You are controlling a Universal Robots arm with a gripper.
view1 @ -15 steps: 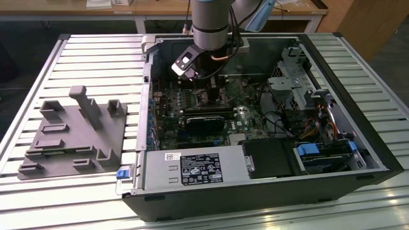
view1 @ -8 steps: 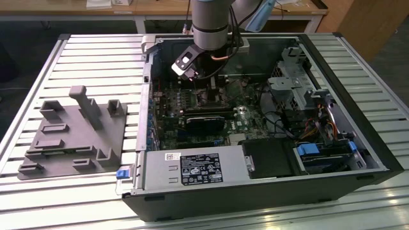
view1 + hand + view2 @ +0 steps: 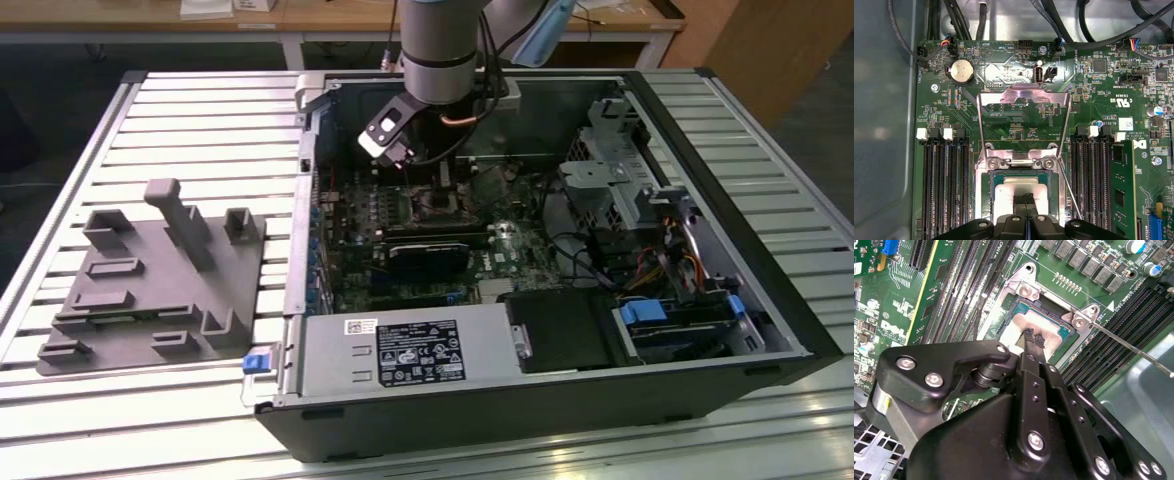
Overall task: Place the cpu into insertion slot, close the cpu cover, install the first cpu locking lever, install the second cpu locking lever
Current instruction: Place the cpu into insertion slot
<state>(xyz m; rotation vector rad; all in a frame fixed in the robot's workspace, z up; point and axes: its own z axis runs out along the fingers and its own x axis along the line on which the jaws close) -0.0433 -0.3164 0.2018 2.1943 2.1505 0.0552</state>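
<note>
Exterior view: arm reaches steeply down from the top edge into an open computer case [image 3: 534, 415] lying on the slatted counter [image 3: 174, 110]. The end effector [image 3: 403, 160] points down and is low over the green board. A grey holder block [image 3: 147, 270] sits on the exterior view's left, well apart.

Second wrist view: end effector [image 3: 1033, 337] narrow, fingertips [image 3: 1028, 335] almost together, nothing between them, tips down on the cpu [image 3: 1051, 332]. The cpu lies flat inside the insertion slot [image 3: 1021, 307]. A thin lever [image 3: 1134, 347] is swung out to the side.

First wrist view: end effector [image 3: 1025, 199] over the cpu [image 3: 1006, 195] in the slot [image 3: 985, 190]. The cpu cover [image 3: 1024, 92] is flipped open away from the slot; lever [image 3: 1070, 190] unlatched.
</note>
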